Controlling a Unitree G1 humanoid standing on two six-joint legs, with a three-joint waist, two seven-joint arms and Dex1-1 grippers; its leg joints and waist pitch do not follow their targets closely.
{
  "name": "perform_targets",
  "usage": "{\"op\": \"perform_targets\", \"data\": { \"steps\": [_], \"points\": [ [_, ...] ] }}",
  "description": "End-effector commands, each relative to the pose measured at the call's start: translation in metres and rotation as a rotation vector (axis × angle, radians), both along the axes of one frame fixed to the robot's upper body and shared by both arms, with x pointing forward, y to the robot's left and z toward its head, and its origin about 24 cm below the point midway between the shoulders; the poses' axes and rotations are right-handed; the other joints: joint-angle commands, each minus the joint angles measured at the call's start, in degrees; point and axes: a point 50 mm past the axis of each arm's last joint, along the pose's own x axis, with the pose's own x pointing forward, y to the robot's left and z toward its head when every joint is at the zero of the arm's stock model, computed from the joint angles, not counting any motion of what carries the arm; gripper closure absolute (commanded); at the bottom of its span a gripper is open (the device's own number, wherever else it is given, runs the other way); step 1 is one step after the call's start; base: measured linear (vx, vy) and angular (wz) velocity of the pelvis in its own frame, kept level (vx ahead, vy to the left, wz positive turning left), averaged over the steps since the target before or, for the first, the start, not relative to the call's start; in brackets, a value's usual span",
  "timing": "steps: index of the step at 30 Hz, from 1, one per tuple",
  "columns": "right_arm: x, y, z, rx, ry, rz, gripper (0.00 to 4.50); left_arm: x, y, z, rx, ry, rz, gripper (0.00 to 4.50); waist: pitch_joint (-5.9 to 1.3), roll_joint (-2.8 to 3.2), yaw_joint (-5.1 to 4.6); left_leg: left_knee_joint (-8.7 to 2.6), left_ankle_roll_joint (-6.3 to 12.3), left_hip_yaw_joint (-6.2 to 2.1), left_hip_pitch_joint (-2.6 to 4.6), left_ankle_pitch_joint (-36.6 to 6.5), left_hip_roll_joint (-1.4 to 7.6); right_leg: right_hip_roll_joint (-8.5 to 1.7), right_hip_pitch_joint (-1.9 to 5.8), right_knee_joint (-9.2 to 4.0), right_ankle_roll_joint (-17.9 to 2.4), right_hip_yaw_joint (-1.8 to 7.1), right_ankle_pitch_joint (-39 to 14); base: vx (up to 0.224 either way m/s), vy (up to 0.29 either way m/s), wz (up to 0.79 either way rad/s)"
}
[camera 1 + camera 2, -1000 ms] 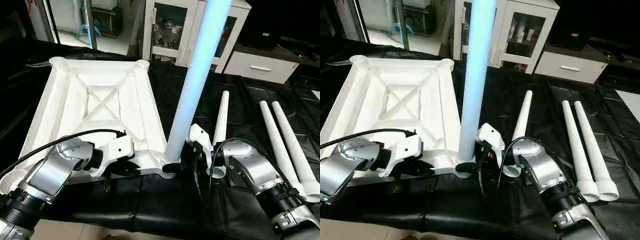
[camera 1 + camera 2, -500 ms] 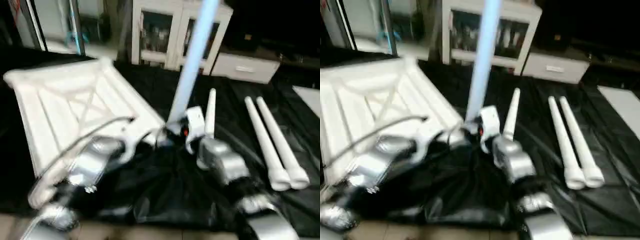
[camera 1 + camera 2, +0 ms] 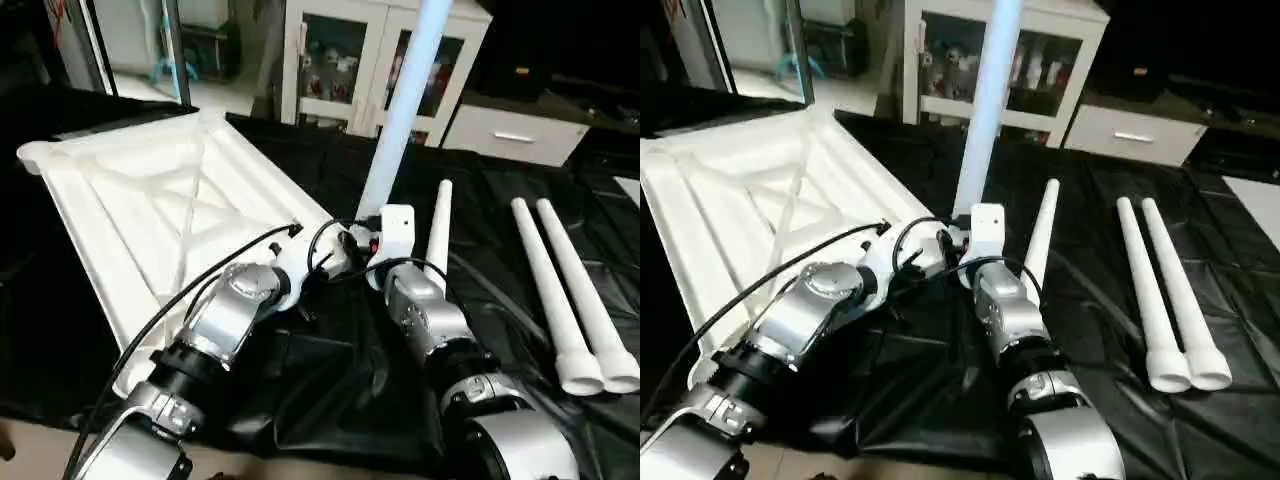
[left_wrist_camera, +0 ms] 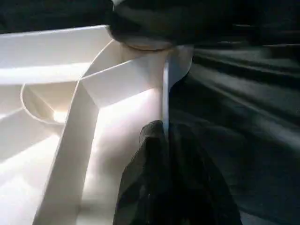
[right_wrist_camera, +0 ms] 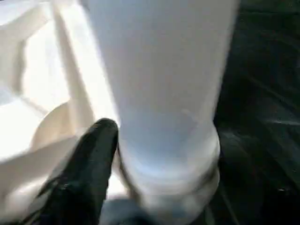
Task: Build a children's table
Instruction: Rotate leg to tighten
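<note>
Top: the white table top (image 3: 150,215) lies ribbed side up on the black cloth (image 3: 480,240), on the left of the scene, turned so that one corner points toward the two grippers.
Upright leg: one white leg (image 3: 400,120) stands in the top's near right corner socket, rising out of the picture's upper edge and leaning slightly right.
Left gripper: the left gripper (image 4: 161,154) sits at that same corner, just left of the upright leg — its black fingers are pressed together on the thin outer wall of the top, the rim running up between them in the left wrist view.
Right gripper: the right gripper (image 3: 372,250) is at the foot of the upright leg, on its near right side. In the right wrist view one black finger (image 5: 91,154) lies against the leg's base collar; the other finger is hidden, so whether the leg is clamped I cannot tell.
Arms: both silver forearms converge on the corner from the near side, the left from the near left, the right from the near right.
Third leg: a loose leg (image 3: 438,235) lies flat on the cloth just right of the right gripper, thin end pointing far.
Leg pair: two more legs (image 3: 570,295) lie side by side, touching, well to the right — wide ends near, thin ends far.
Behind: a white cabinet (image 3: 350,50) with glass doors stands beyond the cloth.
</note>
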Motion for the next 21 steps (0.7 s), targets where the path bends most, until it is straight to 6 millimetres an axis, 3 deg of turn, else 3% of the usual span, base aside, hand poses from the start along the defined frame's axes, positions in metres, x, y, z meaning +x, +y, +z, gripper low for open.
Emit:
{"op": "perform_targets", "data": {
  "steps": [1,5,6,11,13,18,21],
  "points": [
    [-0.003,0.012,0.01,0.004,-0.059,0.155,0.83,-0.009,0.007,-0.013,0.039,0.043,-0.057,4.5,-3.74,1.04,0.02,-4.09,0.05,-0.75,-0.68,-6.61,1.66,-4.98,2.9,-3.56,-7.5,2.86,-6.76,0.0,0.0,0.0],
    [-0.006,-0.001,0.014,-0.013,-0.084,0.255,0.65,-0.021,0.016,-0.015,0.042,0.098,-0.163,4.5,-3.88,1.21,-0.23,-3.57,1.18,-0.3,-0.18,-3.58,1.56,-4.48,2.55,-2.72,-10.5,2.98,1.84,0.0,0.0,0.0],
    [-0.007,-0.005,0.015,-0.016,-0.09,0.289,0.41,-0.024,0.019,-0.015,0.049,0.105,-0.198,4.5,-3.66,1.22,-0.06,-3.67,1.38,-0.25,-0.06,-4.24,1.51,-4.35,2.54,-2.91,-10.91,2.91,1.29,0.0,0.0,0.0],
    [-0.02,-0.032,0.024,-0.088,-0.134,0.549,0.06,-0.049,0.034,-0.015,0.026,0.202,-0.453,4.5,-3.37,1.47,0.29,-3.97,0.79,-0.18,0.28,-8.11,1.81,-4.49,2.52,-3.29,-10.97,3.02,-2.86,0.0,0.0,0.0],
    [-0.029,-0.04,0.026,-0.112,-0.128,0.67,0.06,-0.057,0.04,-0.014,0.016,0.254,-0.5,4.5,-3.11,1.58,0.55,-4.05,0.7,-0.01,0.64,-9.59,1.99,-4.41,2.09,-3.44,-11.16,3.11,-4.01,0.0,0.0,0.0],
    [-0.042,-0.054,0.028,-0.173,-0.117,0.823,0.06,-0.069,0.051,-0.009,0.02,0.344,-0.595,4.5,-3.02,1.41,0.74,-4.3,-0.21,-0.24,0.46,-12.23,1.92,-4.63,2.26,-3.85,-10.52,3.08,-9.55,0.0,0.0,0.0],
    [-0.054,-0.057,0.027,-0.174,-0.085,0.947,0.06,-0.074,0.054,-0.006,0.02,0.369,-0.637,4.5,-3.17,1.32,0.9,-4.13,0.15,-0.25,0.52,-10.99,1.93,-4.53,2.34,-3.7,-10.58,3.08,-8.0,0.0,0.0,0.0]
  ]
}}
